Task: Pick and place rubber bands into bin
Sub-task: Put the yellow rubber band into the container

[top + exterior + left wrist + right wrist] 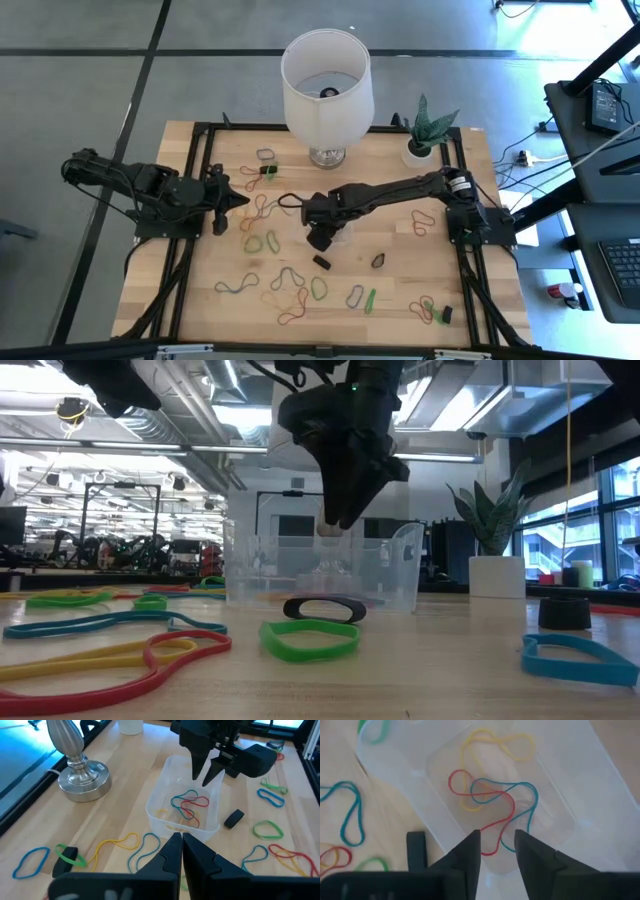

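This is a robotics lab or workshop inside a big open industrial hall. The wooden table (330, 300) sits in a black metal frame on a grey concrete floor marked with dark lines. Beyond the table, bare ducts and strip lights (150, 445) run under the ceiling, and more equipment lines the far side of the hall. To the right of the table stands a desk with a keyboard (622, 265), cables and a power strip (525, 158) lying beside it.

Bin (335, 236) mostly hidden under right gripper (321, 237) in high view; lamp (75, 765) top cut off in left wrist view.
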Action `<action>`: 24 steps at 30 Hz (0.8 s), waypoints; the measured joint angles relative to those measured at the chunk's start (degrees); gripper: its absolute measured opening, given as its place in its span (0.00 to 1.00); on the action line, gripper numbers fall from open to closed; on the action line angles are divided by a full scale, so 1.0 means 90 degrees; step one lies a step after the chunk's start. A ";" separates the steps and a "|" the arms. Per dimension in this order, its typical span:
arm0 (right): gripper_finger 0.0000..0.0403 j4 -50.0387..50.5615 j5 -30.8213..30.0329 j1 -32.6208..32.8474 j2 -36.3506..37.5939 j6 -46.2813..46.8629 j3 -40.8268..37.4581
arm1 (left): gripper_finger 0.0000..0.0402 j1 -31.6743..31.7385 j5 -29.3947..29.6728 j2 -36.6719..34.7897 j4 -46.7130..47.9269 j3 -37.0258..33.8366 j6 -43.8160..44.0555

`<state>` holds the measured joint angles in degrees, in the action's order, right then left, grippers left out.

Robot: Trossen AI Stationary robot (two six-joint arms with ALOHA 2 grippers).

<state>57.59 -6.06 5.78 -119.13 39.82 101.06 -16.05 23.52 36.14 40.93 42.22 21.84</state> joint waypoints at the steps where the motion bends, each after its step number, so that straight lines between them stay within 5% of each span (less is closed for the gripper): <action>1: 0.31 -0.0001 0.0015 0.0000 0.0000 -0.0053 0.0000 | 0.03 0.0000 0.0003 0.0001 0.0000 0.0000 0.0051; 9: 0.31 0.0631 -0.0008 0.0071 0.0274 -0.0373 -0.0010 | 0.03 0.0000 0.0003 0.0004 0.0000 0.0000 0.0161; 14: 0.31 0.1127 -0.0903 0.0475 0.1323 -0.0446 -0.0251 | 0.01 -0.0002 -0.0024 0.0145 -0.0003 0.0000 0.0175; 24: 0.26 -0.0236 -0.1483 0.1472 0.4216 0.0811 -0.3312 | 0.00 -0.0002 -0.0283 0.1086 0.0013 0.0143 0.0546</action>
<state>55.47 -19.41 19.03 -81.19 47.12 71.25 -16.08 20.98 45.91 41.05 43.50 26.75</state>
